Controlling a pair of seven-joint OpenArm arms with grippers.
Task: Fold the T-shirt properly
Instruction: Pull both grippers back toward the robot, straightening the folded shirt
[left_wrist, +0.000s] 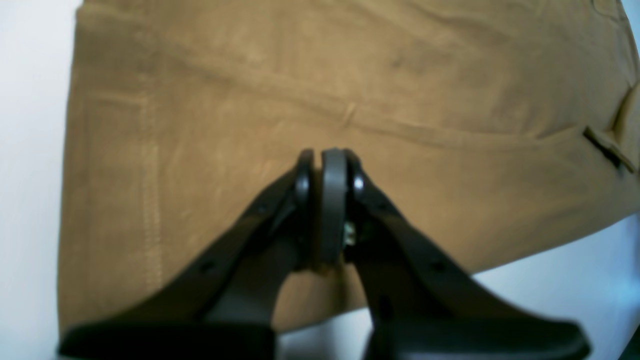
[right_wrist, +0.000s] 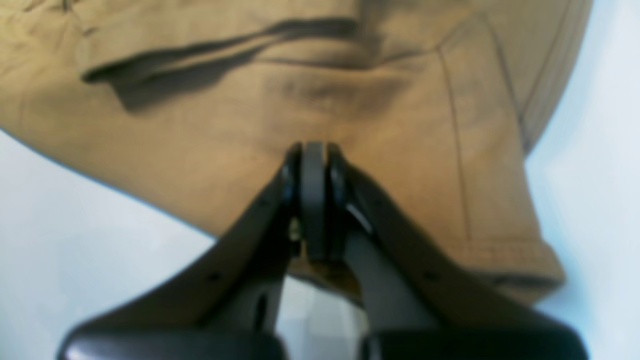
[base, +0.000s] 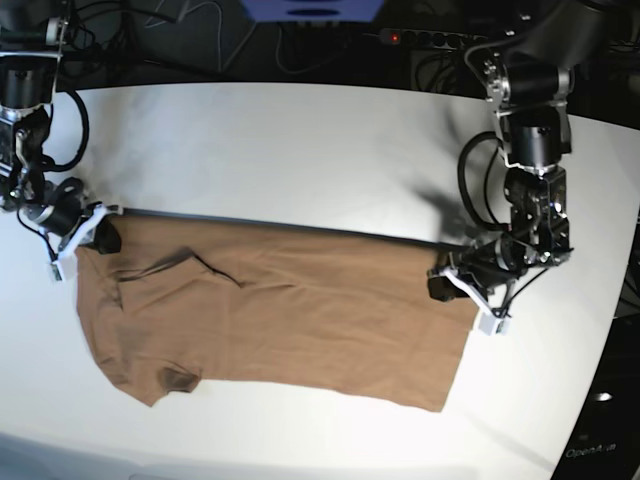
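Observation:
The tan-brown T-shirt (base: 300, 320) lies flat and wide across the white table (base: 300, 150), with a straight fold line along its far edge. A sleeve (base: 165, 380) sticks out at the near left. My left gripper (base: 437, 283) sits at the shirt's far right corner. In the left wrist view the left gripper (left_wrist: 325, 160) has its pads pressed together on the cloth (left_wrist: 250, 90). My right gripper (base: 100, 237) is at the far left corner. The right wrist view shows the right gripper (right_wrist: 314, 150) shut, with cloth (right_wrist: 200, 150) caught between its fingers.
Dark cables and a power strip (base: 430, 38) run behind the table's far edge. Bare white tabletop lies beyond the shirt's fold line and to the right of the left arm (base: 530, 140). The table's near edge runs just below the shirt's hem.

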